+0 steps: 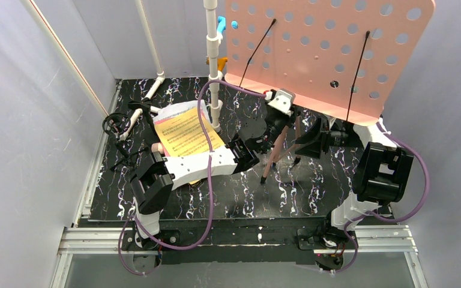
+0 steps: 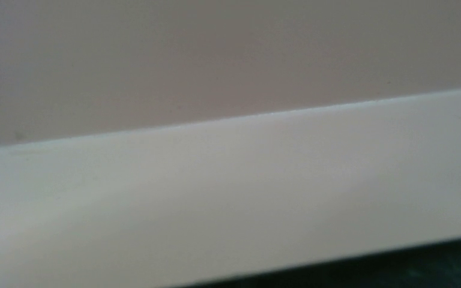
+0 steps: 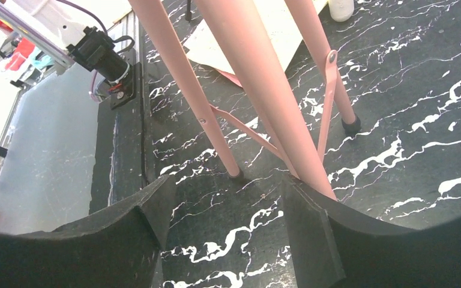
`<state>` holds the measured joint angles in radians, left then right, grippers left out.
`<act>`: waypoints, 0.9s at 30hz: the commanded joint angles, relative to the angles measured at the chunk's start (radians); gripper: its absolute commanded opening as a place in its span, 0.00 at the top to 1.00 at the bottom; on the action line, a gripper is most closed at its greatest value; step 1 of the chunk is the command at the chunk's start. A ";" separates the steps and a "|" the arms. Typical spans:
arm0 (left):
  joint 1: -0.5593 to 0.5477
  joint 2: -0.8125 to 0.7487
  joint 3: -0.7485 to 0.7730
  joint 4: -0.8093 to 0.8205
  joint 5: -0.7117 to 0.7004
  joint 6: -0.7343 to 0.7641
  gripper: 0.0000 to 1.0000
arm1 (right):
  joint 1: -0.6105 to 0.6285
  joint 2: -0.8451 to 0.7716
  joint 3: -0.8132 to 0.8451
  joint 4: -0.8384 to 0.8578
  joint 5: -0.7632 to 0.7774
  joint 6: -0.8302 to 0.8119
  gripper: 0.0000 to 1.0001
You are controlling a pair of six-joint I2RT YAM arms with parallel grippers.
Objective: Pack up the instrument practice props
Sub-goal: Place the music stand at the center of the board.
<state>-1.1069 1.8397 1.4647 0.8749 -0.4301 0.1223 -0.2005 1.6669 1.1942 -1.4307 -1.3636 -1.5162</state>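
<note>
Pink music stand (image 1: pixel 330 54) is up on its tripod in the middle of the table (image 1: pixel 288 192). Right gripper (image 3: pixel 225 186) has its fingers spread around the center pole (image 3: pixel 258 78), which touches only one pad. Left gripper (image 1: pixel 281 101) sits at the bottom lip of the hole-punched desk (image 1: pixel 300 36) (clamped or not, can't tell, its camera just shows blurry pink). Yellow sheet music (image 1: pixel 186 135) lies flat on white pages (image 1: pixel 177 111) at left, print too small to read.

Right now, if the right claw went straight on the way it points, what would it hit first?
Most likely the pink music stand's centre pole, which slants down right beside one finger of the right claw. A tripod leg stands just beyond the gap. Depth is unclear.
</note>
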 commanded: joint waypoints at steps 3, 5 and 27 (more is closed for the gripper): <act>0.005 -0.068 0.008 0.075 0.025 -0.046 1.00 | 0.016 0.013 0.129 0.011 0.005 -0.003 0.21; 0.005 -0.066 0.012 0.075 0.025 -0.046 1.00 | 0.019 -0.006 0.180 0.012 0.063 0.040 0.15; 0.005 -0.065 0.012 0.073 0.013 -0.090 1.00 | 0.193 -0.290 -0.229 1.371 0.263 1.112 0.40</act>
<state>-1.0893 1.8397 1.4605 0.8780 -0.4198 0.0898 -0.0250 1.4174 0.9657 -0.2153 -1.0981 -0.4877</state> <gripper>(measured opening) 0.226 0.736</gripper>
